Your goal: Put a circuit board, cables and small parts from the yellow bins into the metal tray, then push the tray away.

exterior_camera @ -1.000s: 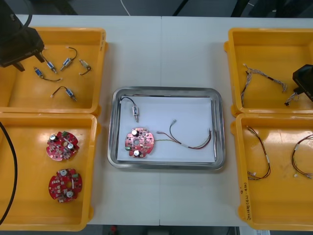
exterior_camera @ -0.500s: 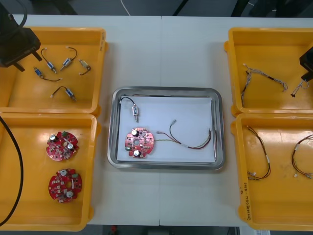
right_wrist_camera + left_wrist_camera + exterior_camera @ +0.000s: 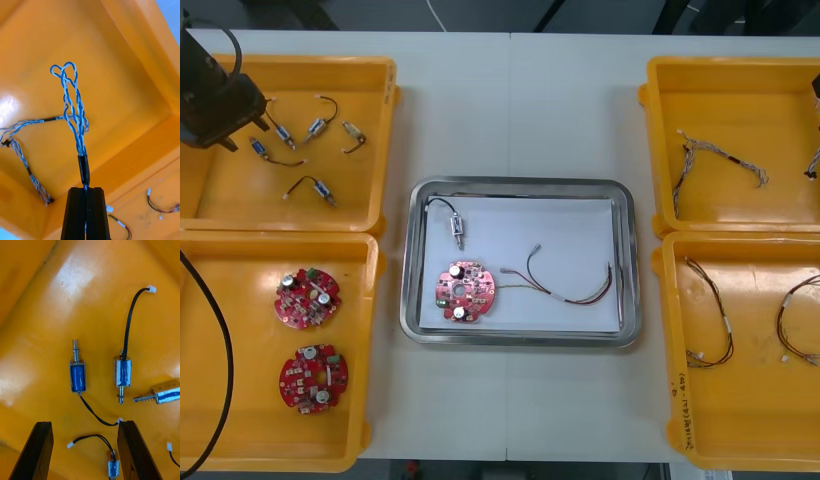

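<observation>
The light table (image 3: 510, 110) was viewed by the front camera from high above, steeply downward, its whole width being taken in. The left wrist camera was held close over the left yellow plastic bin (image 3: 45, 285) holding small blue-wrapped metal parts (image 3: 78, 376), also covered from the front. The right wrist camera was aimed closely along a twisted blue and white cable (image 3: 73, 108) into a right yellow plastic bin (image 3: 123, 75), likewise shared.

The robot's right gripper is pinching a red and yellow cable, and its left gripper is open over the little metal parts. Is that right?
Not quite. The cable in the right gripper is twisted blue and white, not red and yellow; the right wrist view shows it. The left gripper is indeed open over the small metal parts.
</observation>
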### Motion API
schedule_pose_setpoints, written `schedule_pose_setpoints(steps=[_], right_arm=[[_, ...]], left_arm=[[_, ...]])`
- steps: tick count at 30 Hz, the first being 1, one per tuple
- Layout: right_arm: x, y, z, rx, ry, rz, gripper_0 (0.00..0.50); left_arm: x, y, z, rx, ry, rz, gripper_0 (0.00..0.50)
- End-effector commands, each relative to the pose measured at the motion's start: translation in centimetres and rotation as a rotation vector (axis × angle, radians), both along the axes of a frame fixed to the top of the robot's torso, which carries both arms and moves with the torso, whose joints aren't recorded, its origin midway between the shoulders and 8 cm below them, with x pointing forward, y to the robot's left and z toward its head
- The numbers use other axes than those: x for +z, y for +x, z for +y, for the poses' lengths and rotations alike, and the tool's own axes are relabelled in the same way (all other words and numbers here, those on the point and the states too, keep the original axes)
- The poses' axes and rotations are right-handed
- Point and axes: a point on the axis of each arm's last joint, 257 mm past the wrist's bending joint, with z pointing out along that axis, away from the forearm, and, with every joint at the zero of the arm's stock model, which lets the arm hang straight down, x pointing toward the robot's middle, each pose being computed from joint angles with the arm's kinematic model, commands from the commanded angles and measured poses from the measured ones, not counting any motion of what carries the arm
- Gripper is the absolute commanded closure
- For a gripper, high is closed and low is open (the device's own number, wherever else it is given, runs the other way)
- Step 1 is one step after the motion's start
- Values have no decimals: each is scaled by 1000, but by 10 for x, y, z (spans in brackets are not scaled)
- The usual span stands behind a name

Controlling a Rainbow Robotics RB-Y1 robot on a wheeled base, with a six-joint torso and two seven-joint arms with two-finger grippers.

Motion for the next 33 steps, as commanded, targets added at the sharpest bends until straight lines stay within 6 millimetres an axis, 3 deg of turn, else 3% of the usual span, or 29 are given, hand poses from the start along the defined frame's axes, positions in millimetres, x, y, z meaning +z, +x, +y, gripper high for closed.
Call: schedule_pose_setpoints(steps=[1, 7, 12, 33], right_arm=[[43, 0, -12, 144, -150, -85, 500], [55, -2, 3, 296, -249, -147, 500], [59, -8, 32, 417, -274, -209, 500], [38, -49, 156, 981, -429, -199, 500]], left_arm=[[36, 21, 9, -52, 64, -87, 0], [16, 29, 13, -63, 89, -95, 0], [3, 36, 14, -67, 104, -113, 0], [-26, 39, -1, -71, 112, -89, 0]])
